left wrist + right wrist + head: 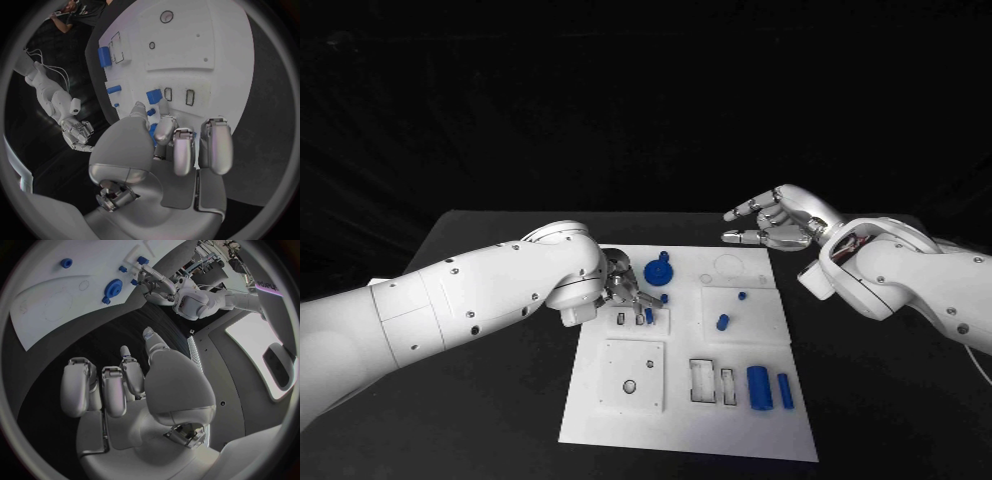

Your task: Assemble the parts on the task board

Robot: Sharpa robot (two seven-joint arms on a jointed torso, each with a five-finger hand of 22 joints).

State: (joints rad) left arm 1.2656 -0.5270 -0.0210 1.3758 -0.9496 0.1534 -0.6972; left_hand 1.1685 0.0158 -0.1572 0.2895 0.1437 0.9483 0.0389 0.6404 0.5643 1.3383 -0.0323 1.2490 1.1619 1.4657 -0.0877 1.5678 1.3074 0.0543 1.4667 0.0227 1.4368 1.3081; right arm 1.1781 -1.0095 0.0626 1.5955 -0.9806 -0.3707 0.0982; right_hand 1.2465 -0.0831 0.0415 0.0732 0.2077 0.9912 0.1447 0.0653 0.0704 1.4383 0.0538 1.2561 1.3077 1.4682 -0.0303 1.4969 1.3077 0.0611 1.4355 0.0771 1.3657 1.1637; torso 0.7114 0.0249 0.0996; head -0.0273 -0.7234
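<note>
Operator: Parts on the task board (pixel 733 425) — status and location?

Technician: The task board lies flat on the black counter (pixel 488 240). The left hand (pixel 625 296) hovers over the board's upper left block, fingers curled above a small blue block (pixel 154 96) that stands just beside two narrow slots (pixel 178 96). The fingertips do not pinch the block. A blue gear (pixel 658 270) sits just beyond the left hand. A small blue peg (pixel 723 322) lies toward the board's middle. Two blue cylinders (pixel 769 388) lie side by side at the board's lower right, beside two rectangular pockets (pixel 714 382).

Operator: Right hand?

Technician: The right hand (pixel 773 222) hovers past the board's far right corner, fingers loosely apart, holding nothing.

Operator: Handling properties?

Technician: Judged from appearance: rigid moulded plastic, light, smooth, likely slippery against metal fingers. Not fragile, but prone to tipping or skidding on the board. Take hold of the block across its flat opposing sides, near the top, keeping it upright over its slot. Grip the cylinders across the middle of the barrel, the gear by its rim.
</note>
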